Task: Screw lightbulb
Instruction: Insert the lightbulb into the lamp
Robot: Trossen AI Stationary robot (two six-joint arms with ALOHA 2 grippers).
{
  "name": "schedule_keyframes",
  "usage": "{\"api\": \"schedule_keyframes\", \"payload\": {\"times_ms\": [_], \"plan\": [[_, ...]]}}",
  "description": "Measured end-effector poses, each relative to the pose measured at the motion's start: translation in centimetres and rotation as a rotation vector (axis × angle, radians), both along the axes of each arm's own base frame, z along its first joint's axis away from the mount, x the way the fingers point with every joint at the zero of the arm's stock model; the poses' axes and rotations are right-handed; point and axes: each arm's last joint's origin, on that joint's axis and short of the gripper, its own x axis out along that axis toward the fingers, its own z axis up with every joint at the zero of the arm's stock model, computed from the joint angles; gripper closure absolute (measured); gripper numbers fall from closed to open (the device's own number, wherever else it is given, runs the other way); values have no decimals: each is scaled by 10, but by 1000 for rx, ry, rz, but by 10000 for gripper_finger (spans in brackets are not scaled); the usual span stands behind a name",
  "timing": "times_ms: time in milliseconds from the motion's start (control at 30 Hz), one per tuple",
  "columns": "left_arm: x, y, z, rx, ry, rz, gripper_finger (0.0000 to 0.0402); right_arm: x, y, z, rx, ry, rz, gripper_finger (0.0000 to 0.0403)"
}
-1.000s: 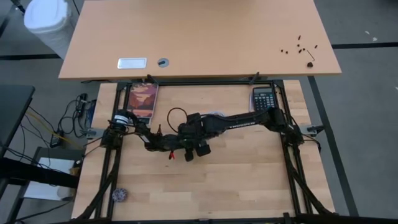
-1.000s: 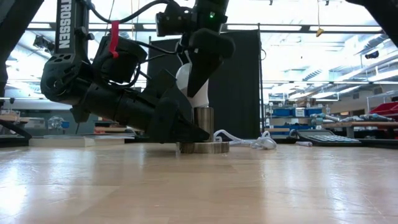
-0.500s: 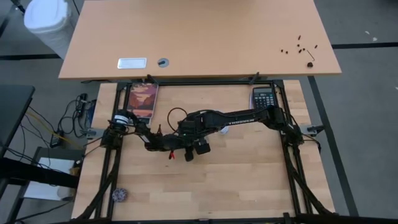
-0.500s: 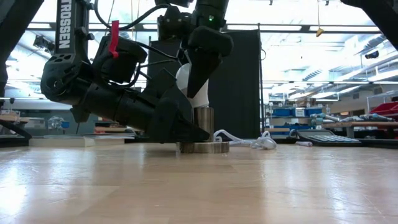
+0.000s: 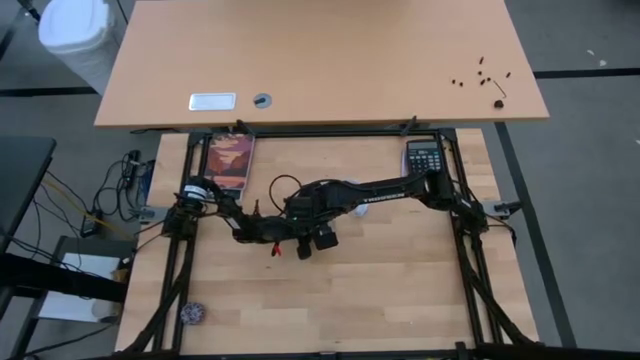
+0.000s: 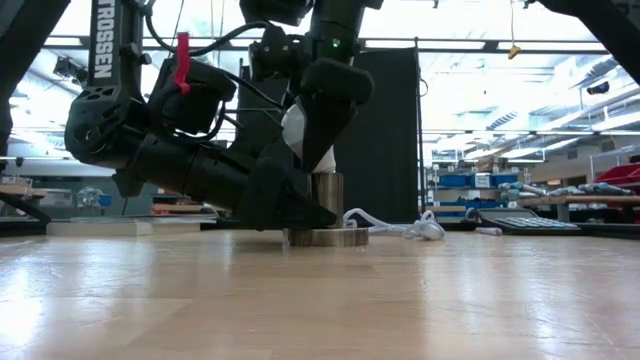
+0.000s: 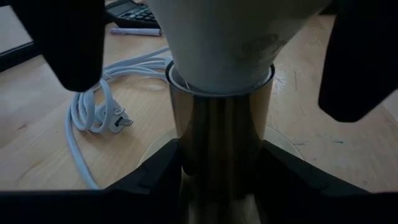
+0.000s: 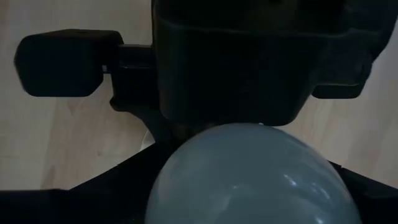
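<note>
The right gripper (image 6: 318, 125), fingers clasping the lightbulb (image 6: 298, 135), has rolled its wrist over the past second (a further turn, apparently), while the left gripper (image 7: 217, 168) grasps the brass socket (image 7: 221, 143) beneath; the bulb sits seated in the collar between them.

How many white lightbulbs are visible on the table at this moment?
1. The white pear-shaped lightbulb stands upright in the silvery metal socket near the middle of the wooden table, between the two arms. Others may be hidden behind the arms.

A workshop-like lab: shelves of blue bins (image 6: 455, 180) behind the workbench (image 6: 400, 290)
</note>
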Motion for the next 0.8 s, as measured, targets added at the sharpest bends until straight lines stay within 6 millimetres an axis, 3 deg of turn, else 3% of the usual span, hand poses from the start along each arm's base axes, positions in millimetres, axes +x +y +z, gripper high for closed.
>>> {"api": "schedule_keyframes", "payload": {"times_ms": [500, 800], "plan": [[0, 0, 0, 1, -2, -8, 208, -1, -1, 2, -22, -2, -31, 151], [1, 0, 0, 2, 0, -4, 208, -14, -16, 33, 22, -59, -194, 133]]}}
